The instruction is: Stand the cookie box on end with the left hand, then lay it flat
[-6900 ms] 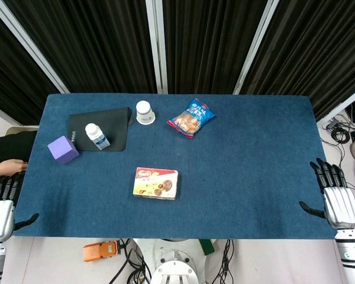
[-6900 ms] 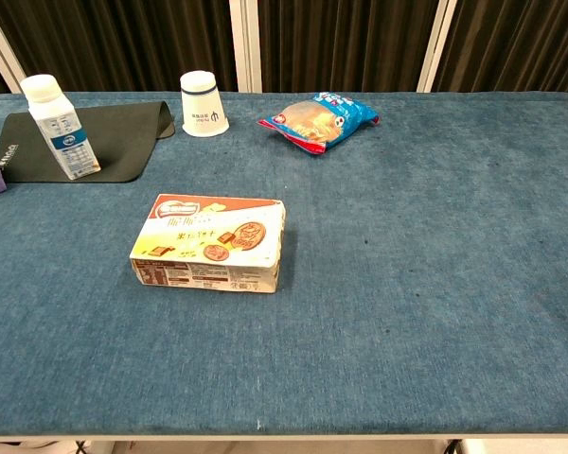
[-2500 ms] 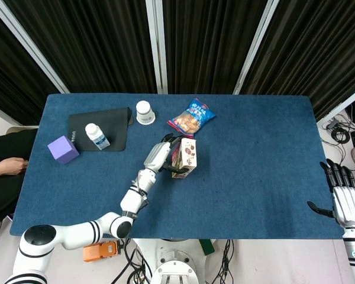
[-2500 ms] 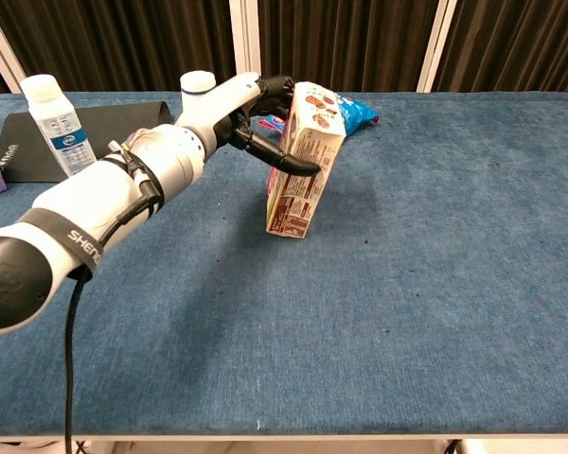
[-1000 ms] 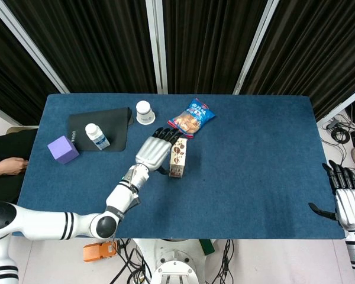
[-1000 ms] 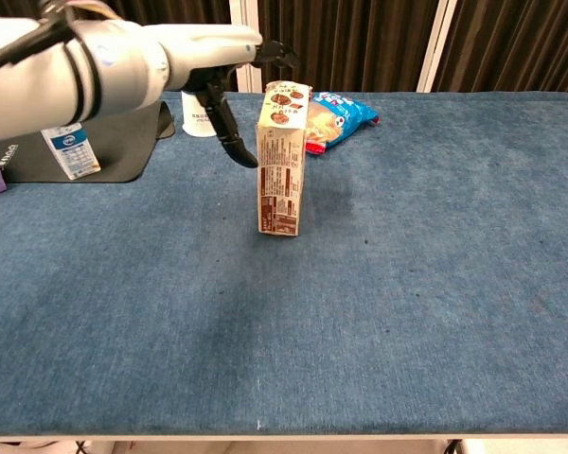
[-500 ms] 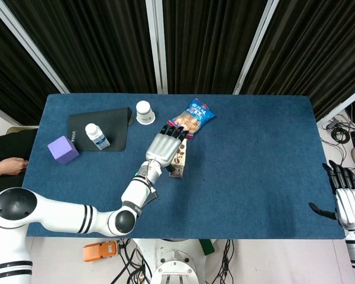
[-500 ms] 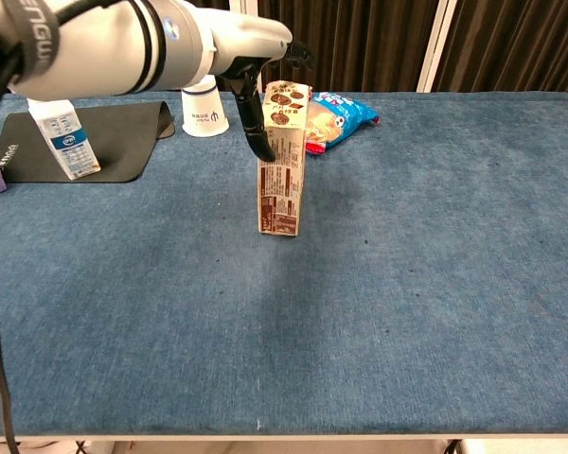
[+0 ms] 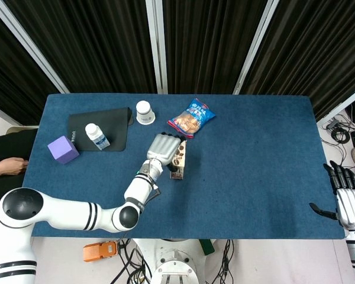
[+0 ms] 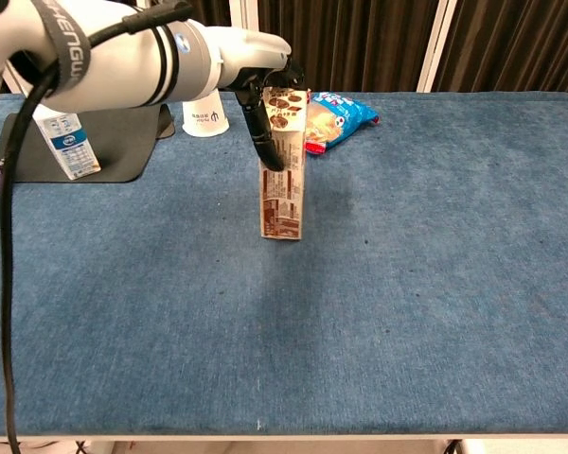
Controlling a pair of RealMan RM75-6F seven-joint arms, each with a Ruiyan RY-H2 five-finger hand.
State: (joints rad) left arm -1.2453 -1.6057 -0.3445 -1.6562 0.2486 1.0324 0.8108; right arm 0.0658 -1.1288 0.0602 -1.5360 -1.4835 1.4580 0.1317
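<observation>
The cookie box [image 9: 178, 158] [image 10: 282, 180] stands on end near the middle of the blue table [image 9: 254, 160], leaning very slightly. My left hand [image 9: 163, 148] [image 10: 263, 66] is over its top. The fingers curl down behind the box and the thumb lies against the box's front face, so the hand grips the upper part. My right hand [image 9: 347, 205] hangs beyond the table's right front corner, fingers apart and holding nothing. The chest view does not show it.
A blue snack bag [image 9: 191, 117] [image 10: 328, 117] lies just behind the box. A white cup [image 9: 145, 112] [image 10: 204, 105] stands at the back left, beside a black mat [image 9: 109, 122] [image 10: 123, 142] carrying a small bottle [image 9: 96, 135] [image 10: 62, 129]. A purple cube [image 9: 63, 149] sits far left.
The left hand's fingers, spread above the box half a second ago, have curled down behind it. The box has shifted slightly. The right hand is still.
</observation>
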